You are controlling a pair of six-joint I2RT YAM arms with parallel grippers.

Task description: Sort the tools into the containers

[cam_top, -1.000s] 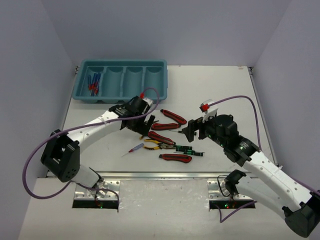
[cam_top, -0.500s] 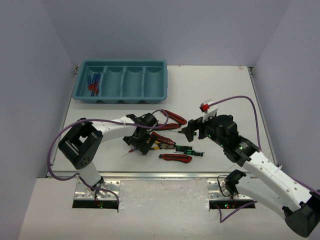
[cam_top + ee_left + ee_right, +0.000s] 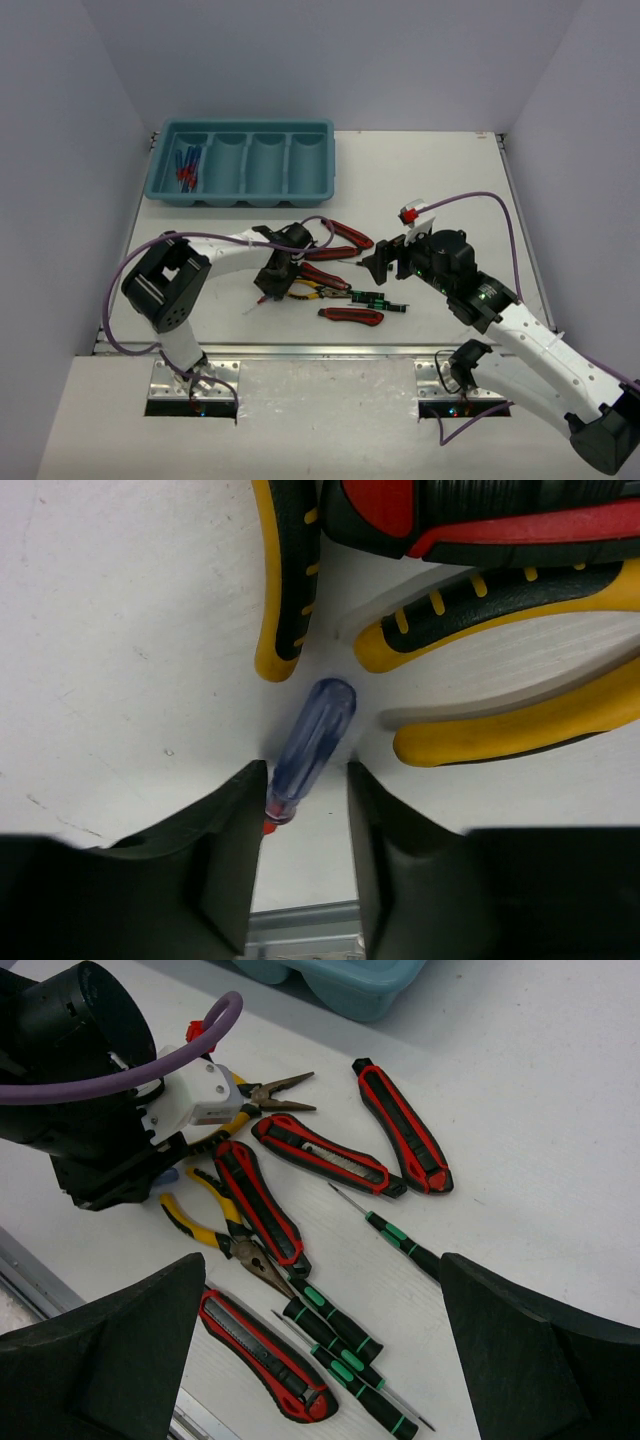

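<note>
In the last second the left arm has folded down from above the tool pile. The left gripper (image 3: 272,283) now sits low on the white worktop (image 3: 450,170), close to the middle of the near edge. Its matt black fingers (image 3: 235,850) straddle the blue-handled screwdriver (image 3: 315,730), spread a little wider than the handle and not yet pinching it. The right gripper (image 3: 385,260) has not shifted. It hovers to the right of the pile with its jaws spread wide and nothing between them. The screwdriver lies flat where it lay before, its handle translucent blue with a rounded cap and a red collar at the shaft end. The cap points into the gap between the curved, glossy yellow grips of the pliers (image 3: 500,735), which carry ribbed black inlays. Beside them rests a red-and-black utility knife (image 3: 480,520) with a finely grooved black grip. More such knives (image 3: 405,1125) lie fanned out beside thin black precision screwdrivers (image 3: 335,1330) ringed with green bands. The smooth teal tray (image 3: 245,127) stands at the far-left corner, its four round-ended compartments side by side. The leftmost compartment holds several blue-and-red screwdrivers (image 3: 187,167).
</note>
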